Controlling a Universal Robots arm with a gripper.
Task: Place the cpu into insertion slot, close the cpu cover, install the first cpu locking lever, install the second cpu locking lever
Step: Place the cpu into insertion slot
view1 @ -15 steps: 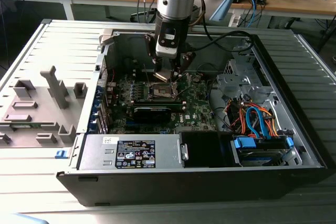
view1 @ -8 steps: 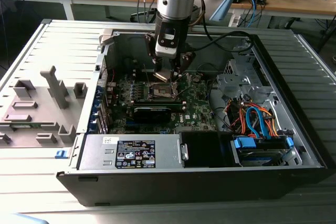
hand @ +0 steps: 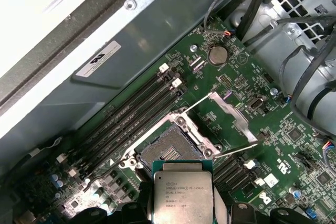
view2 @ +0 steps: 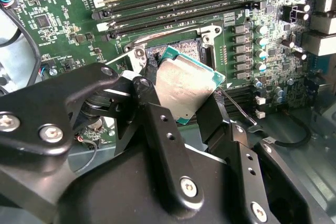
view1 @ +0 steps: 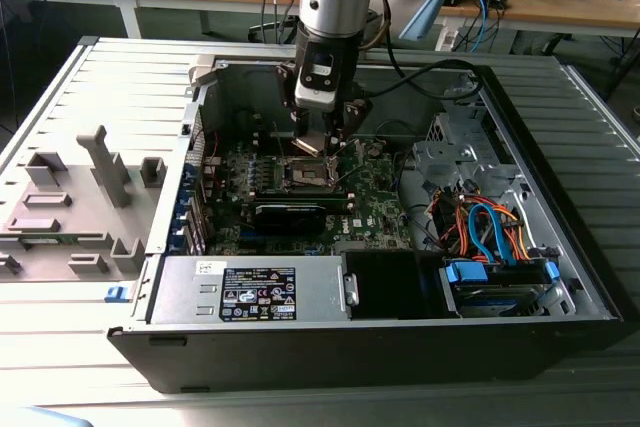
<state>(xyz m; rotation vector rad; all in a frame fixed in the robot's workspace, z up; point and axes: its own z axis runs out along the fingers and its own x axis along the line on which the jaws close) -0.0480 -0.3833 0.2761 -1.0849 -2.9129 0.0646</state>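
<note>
While the gripper (view1: pixel 318 143) pinches the cpu (view2: pixel 187 86) by two opposite edges, the chip hangs tilted just above the insertion slot (hand: pixel 169 149), not seated in it. That slot lies bare, its contacts exposed. Beside the slot, the cpu cover (hand: pixel 229 115) stands swung open. The open computer case (view1: pixel 560 197) on the bench (view1: pixel 60 357) holds the green motherboard (view1: pixel 375 202) carrying the slot, and a power supply (view1: pixel 250 292).
</note>
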